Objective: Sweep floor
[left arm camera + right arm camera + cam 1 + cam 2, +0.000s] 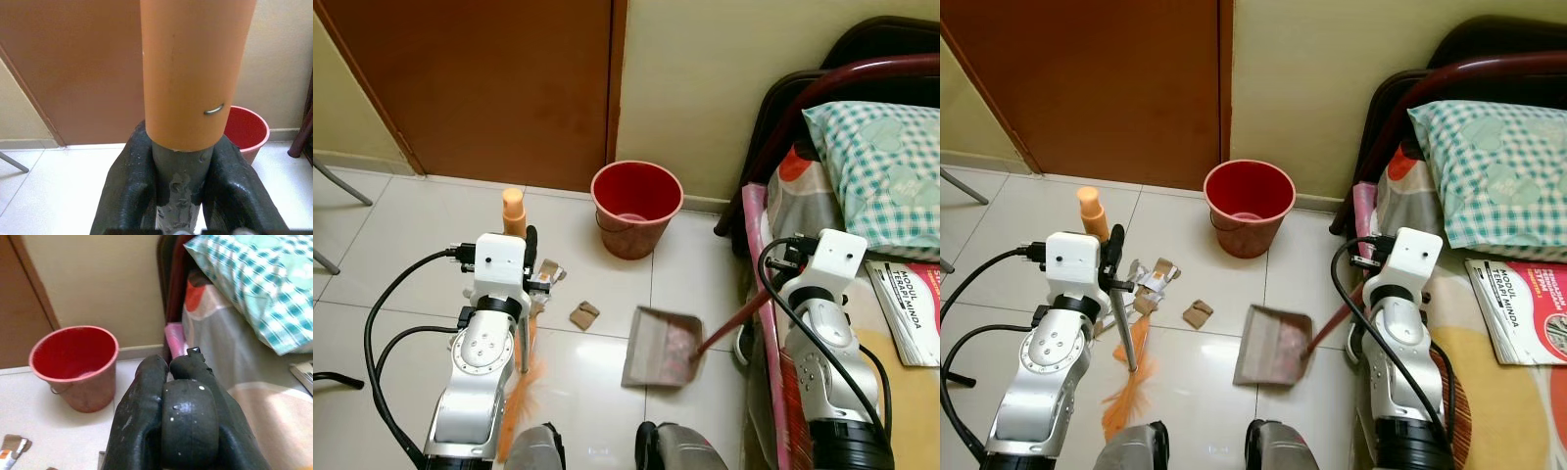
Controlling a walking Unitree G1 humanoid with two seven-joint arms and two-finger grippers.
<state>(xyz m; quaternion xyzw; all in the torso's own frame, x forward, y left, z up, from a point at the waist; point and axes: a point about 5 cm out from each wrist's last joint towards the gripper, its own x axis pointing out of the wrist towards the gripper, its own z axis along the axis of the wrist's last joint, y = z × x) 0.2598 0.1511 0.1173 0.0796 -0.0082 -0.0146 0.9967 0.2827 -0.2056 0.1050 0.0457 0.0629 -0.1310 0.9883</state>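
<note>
My left gripper [181, 147] is shut on the broom's grey shaft [178, 186], just below its orange grip [514, 211]. The broom stands nearly upright, and its orange bristles [522, 392] rest on the tiles by my left arm. My right gripper [171, 369] is shut on the black end cap [188, 416] of the dustpan's dark red handle [729, 321]. The grey dustpan [663, 348] lies on the floor in front of me with some pale debris in it. A brown cardboard scrap [584, 314] and torn paper bits [548, 272] lie between the broom and the pan.
A red bucket [636, 208] stands against the wall by the brown door [480, 88]. At the right are a bed with a checked pillow [881, 166], a magazine [911, 308] and a dark curved frame [803, 98]. A metal leg [337, 181] shows at far left.
</note>
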